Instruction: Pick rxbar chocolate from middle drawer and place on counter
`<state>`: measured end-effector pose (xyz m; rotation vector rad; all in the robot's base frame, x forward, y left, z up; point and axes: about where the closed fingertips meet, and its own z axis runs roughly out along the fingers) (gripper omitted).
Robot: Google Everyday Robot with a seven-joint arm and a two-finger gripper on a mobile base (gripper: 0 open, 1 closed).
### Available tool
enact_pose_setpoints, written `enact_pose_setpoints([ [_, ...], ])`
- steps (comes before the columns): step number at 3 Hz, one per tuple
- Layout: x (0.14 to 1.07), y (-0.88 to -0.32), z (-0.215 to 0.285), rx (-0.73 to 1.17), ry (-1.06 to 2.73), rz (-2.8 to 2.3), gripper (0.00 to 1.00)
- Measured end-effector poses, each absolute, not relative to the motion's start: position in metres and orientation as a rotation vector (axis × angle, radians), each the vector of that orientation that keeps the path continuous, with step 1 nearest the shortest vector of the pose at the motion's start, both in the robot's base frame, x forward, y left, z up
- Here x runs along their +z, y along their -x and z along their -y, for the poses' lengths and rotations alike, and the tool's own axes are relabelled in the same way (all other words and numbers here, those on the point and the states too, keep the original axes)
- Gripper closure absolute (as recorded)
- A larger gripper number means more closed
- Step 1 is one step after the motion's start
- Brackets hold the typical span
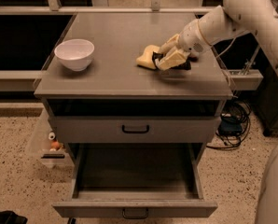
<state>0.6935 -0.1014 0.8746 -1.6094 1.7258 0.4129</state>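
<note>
**RISK ENTRY: bar at counter level, release state unclear**

**Item 1, gripper**. It is low over the right half of the counter, with the arm reaching in from the right. Whether it is clamped or has let go cannot be told.

**Item 2, rxbar chocolate**. A dark flat shape shows at the gripper, at or just above the counter surface. Whether it lies free on the counter cannot be told.

**Item 3, yellow sponge**. It sits just beside the gripper on its left and looks to be touching it.

**Item 4, middle drawer**. It is pulled fully out below the counter's front edge, and its box appears empty.

**Item 5, white bowl**. It is well apart on the left and judged no hazard.

**Hazards, judged:**
1. Lifting before a full release would carry the bar back up and leave the placement undone.
2. A sideways retreat could drag the bar toward the near right edge. A fall there would land it on the floor.
3. A drag toward the front edge could drop it back into the open drawer.
4. If the bar overlaps the sponge, it may settle tilted and slide once freed.
5. A leftward exit would shove the sponge across the counter.
</note>
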Motion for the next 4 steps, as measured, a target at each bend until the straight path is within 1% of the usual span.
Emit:
enact_pose_setpoints([
  [2,0.8744,-0.6934,0.1014,0.413,1.609,-1.726,0.09],
  [3,0.8744,-0.6935,0.1013,0.413,1.609,-1.726,0.00],
  [4,0.8744,-0.6935,0.1013,0.413,1.609,-1.726,0.00],
])
